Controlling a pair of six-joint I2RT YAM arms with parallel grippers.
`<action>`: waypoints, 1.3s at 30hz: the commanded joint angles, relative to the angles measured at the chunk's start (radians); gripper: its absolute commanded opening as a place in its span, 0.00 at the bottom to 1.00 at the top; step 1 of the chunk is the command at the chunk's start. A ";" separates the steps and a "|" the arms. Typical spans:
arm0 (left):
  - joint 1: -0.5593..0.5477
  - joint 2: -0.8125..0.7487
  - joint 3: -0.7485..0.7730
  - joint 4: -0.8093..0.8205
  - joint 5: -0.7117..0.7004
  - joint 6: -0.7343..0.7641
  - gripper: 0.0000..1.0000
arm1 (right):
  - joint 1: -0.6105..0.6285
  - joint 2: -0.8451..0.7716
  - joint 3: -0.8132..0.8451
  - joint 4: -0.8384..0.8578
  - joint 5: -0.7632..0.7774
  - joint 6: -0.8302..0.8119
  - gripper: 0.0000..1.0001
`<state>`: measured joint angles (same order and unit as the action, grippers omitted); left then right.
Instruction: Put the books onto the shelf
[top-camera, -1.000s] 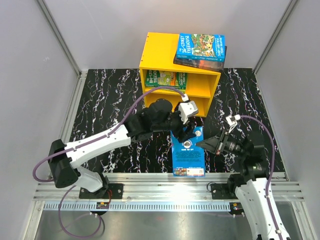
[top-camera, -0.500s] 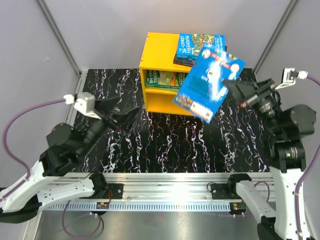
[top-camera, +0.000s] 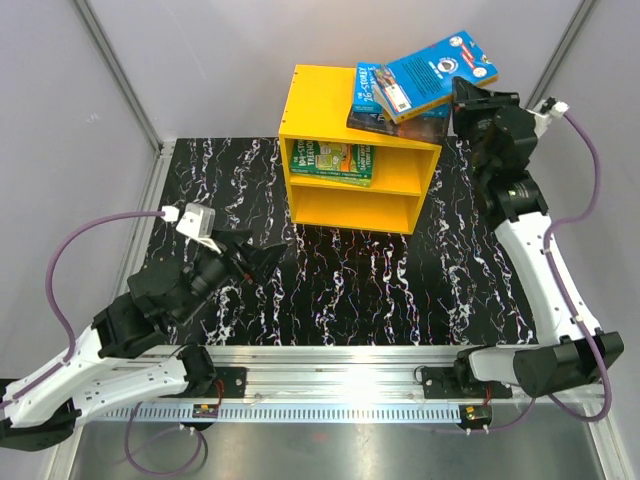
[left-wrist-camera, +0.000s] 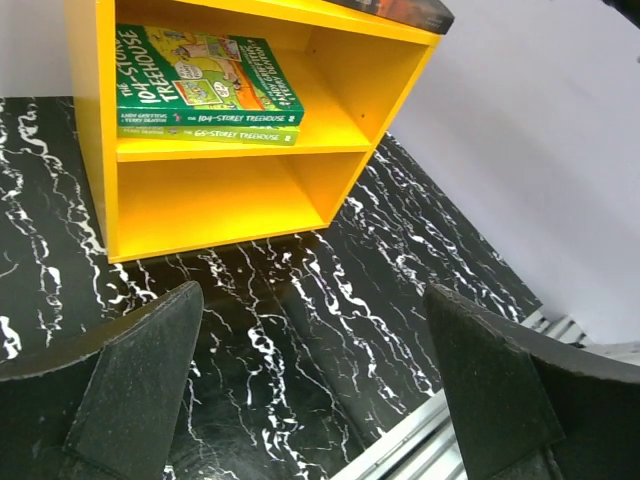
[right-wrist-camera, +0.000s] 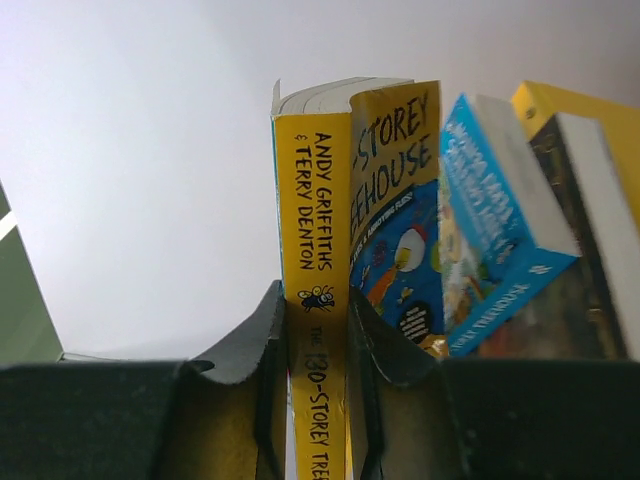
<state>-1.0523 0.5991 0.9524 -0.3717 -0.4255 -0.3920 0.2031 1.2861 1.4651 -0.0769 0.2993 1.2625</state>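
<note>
Right gripper clamps 1 blue book above, perhaps touching, the stack on the shelf; left gripper gapes wide.

Yellow shelf with two open compartments, five books on or above it.
Two green books lie stacked flat in the upper compartment. A dark book under a blue book lies on top, at the right end. A second blue book tilts above them, its yellow spine pinched in the right tool.

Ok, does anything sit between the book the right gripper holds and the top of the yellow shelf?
Yes. The right gripper holds the tilted blue book over the shelf's right side, where a second blue book lies on a dark book, right beneath it. The top's left half is bare yellow.
</note>
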 joint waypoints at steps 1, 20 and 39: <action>-0.002 -0.013 0.009 0.027 0.042 -0.025 0.93 | 0.076 0.018 0.132 0.201 0.188 0.025 0.00; -0.002 -0.015 -0.017 0.028 0.085 -0.011 0.92 | 0.180 0.157 0.249 0.191 0.383 -0.020 0.00; -0.002 -0.082 -0.040 -0.032 0.103 -0.047 0.91 | 0.271 0.252 0.284 -0.003 0.557 -0.084 0.00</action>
<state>-1.0523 0.5392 0.9100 -0.4126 -0.3428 -0.4248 0.4648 1.5631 1.7073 -0.0807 0.8005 1.1534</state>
